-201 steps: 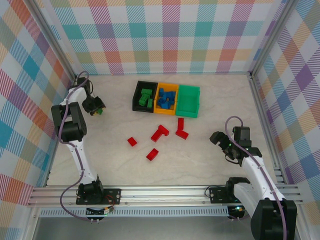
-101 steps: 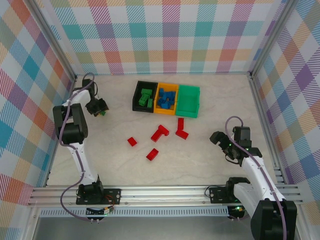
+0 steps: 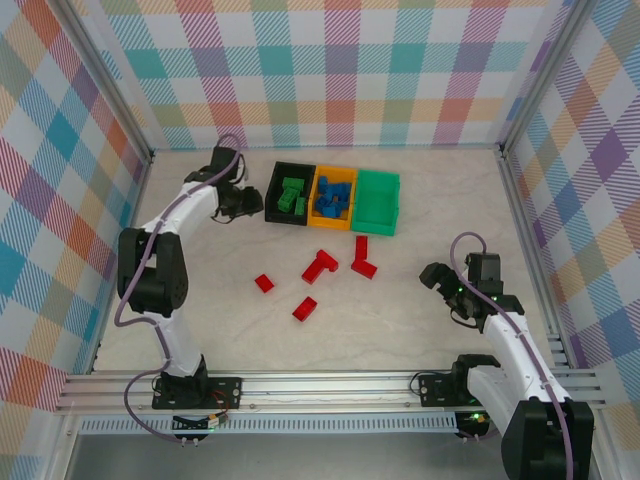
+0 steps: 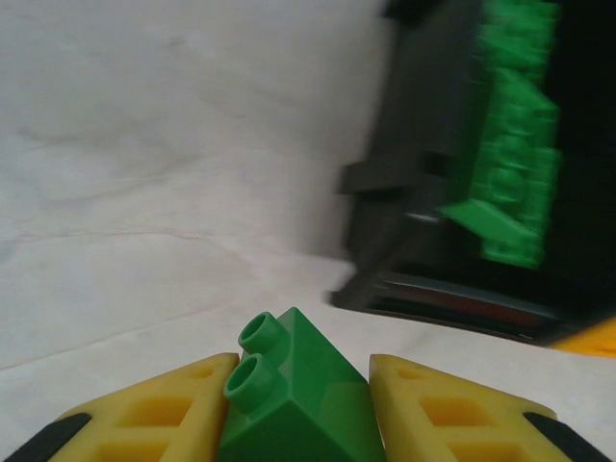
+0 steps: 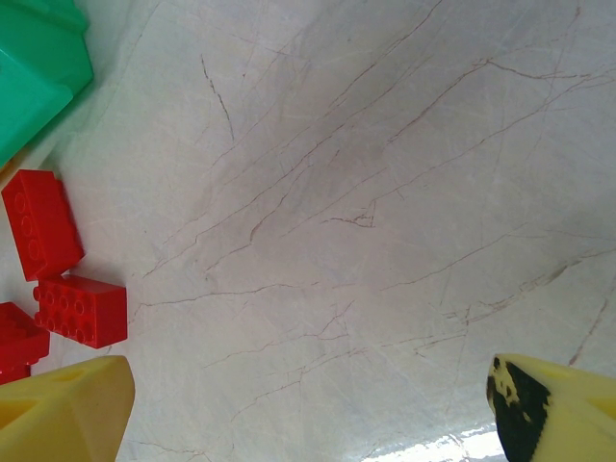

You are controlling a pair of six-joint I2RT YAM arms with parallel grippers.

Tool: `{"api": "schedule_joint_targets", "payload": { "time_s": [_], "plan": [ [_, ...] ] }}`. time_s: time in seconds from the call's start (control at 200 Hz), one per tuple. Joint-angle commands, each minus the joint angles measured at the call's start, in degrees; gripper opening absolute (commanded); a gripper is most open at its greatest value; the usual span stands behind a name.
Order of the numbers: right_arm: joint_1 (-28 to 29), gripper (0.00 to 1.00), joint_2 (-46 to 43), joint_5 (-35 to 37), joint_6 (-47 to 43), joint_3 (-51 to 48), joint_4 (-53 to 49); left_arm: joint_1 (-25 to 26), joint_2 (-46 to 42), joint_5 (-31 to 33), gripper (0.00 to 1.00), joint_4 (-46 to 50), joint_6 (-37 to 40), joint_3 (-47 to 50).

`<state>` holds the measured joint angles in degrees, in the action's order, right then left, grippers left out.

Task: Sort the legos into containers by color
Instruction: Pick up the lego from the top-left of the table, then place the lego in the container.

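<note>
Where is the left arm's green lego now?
Left wrist view: the green lego is clamped in the left gripper, just short of the black bin at the row's left end.

A pale marbled table (image 3: 400,310) is seen. Three joined containers (image 3: 336,172) are set on it toward twelve o'clock. Red legos (image 3: 319,265) are scattered about its middle, two toward three o'clock, two toward seven and eight o'clock.

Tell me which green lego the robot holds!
Find the black bin, leftmost of three joined bins. Just left of it, the left arm's yellow fingers pinch a green lego. It's the only green one outside a bin.
</note>
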<state>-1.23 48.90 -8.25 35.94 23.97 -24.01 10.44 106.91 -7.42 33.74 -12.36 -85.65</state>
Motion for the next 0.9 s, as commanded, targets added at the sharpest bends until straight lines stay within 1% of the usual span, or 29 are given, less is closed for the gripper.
{"api": "schedule_joint_targets", "payload": {
  "time_s": [0.0, 0.155, 0.3, 0.51, 0.635, 0.795, 0.855, 0.89],
  "plan": [
    [-0.4, 0.94, -0.3, -0.8, -0.6, -0.8, 0.9, 3.8, -3.2, 0.9, 0.37, -1.6, 0.3, -1.1],
    [-0.5, 0.94, -0.3, -0.8, -0.6, -0.8, 0.9, 9.7, -3.5, 2.0, 0.37, -2.0, 0.8, -5.0],
    [-0.5, 0.94, -0.5, -0.9, -0.7, -0.8, 0.8, 12.5, -0.8, 2.3, 0.37, -1.8, 0.9, -9.4],
    [-0.4, 0.94, -0.5, -0.7, -0.6, -0.8, 0.7, 13.9, 5.8, 1.2, 0.37, -0.3, 0.9, -16.4],
    [-0.4, 0.95, -0.6, -0.7, -0.7, -0.8, 0.5, 13.9, 10.1, 7.7, 0.37, 4.9, 3.6, -22.5],
    [-0.4, 0.95, -0.7, -0.6, -0.6, -0.9, 0.7, 13.2, 14.6, 8.6, 0.39, 7.6, 5.1, -28.0],
    [-0.5, 0.95, -0.6, -0.6, -0.6, -0.8, 0.7, 13.0, 17.2, 10.1, 0.43, 9.7, 5.4, -31.5],
    [-0.4, 0.95, -0.4, -0.6, -0.6, -0.8, 0.7, 12.9, 18.7, 10.8, 0.44, 11.0, 5.4, -33.7]
  ]
}}
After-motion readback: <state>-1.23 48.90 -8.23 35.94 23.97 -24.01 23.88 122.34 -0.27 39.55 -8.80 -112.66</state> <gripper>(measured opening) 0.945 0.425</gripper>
